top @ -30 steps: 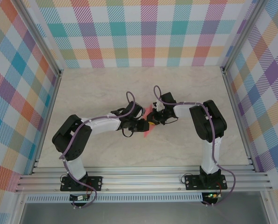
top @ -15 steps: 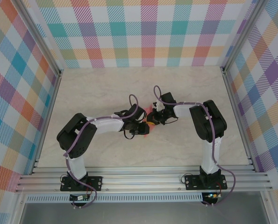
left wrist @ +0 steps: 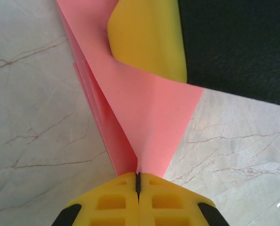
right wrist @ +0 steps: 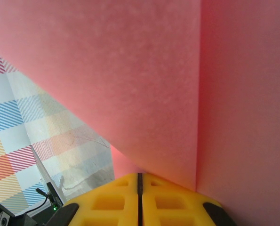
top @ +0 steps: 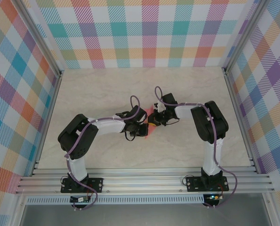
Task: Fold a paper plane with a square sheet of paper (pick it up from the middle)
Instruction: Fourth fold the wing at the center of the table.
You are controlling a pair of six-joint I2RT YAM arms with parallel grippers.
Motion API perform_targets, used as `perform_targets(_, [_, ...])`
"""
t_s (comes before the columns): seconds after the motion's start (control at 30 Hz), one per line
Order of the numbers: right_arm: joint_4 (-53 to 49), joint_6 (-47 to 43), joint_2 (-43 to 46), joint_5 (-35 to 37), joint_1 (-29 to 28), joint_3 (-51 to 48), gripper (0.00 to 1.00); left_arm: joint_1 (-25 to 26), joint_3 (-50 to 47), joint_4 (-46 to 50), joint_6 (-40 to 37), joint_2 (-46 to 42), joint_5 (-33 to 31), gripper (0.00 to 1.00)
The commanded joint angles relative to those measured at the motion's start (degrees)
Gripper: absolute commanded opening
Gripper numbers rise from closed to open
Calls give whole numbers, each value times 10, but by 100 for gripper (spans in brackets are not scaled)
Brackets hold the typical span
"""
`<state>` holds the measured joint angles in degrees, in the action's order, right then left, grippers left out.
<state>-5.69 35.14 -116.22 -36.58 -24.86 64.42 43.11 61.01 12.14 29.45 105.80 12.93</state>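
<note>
Between the left gripper's (left wrist: 138,181) yellow fingertips, which met with no gap showing, the pink paper (left wrist: 151,117) was pinched at its narrow near end, so this tool was fully closed on the sheet. From that pinch the paper fanned away from the gripper as a widening wedge. Several folded layers stacked edge-on along its left side, and it was held up off the marbled tabletop (left wrist: 31,141). At the far end of the wedge a yellow finger (left wrist: 147,40) of the right gripper (right wrist: 140,181) pressed against the paper. In its own wrist view that gripper's tips were likewise shut together on the paper's edge, the sheet rising directly ahead with a straight crease in it. From above, the two grippers faced each other almost touching, the paper a small pink sliver between them. The paper looked light, thin and floppy, apt to crumple or tear if tugged. It would probably be best held at creased, many-layered edges, where it is stiffer, with any pull kept gentle.
</note>
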Motion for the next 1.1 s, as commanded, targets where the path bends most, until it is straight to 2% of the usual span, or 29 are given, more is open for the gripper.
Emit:
perform_targets(0.0, [-56,-7,-26,47,-1,-8,8,4,2,13,-4,9,-12,0])
perform_targets(0.43, [-62,-10,-32,56,-1,-9,8,3,-17,33,21,7,-32,0])
perform_targets(0.47, [-64,-10,-32,56,0,-8,8,3,-16,56,23,8,-36,0])
perform_targets(0.77, [-71,-14,-34,57,0,-4,8,4,-23,54,26,24,-7,0])
perform_targets(1.07, [-82,-19,-38,64,-1,-3,8,9,-47,82,48,18,-34,0])
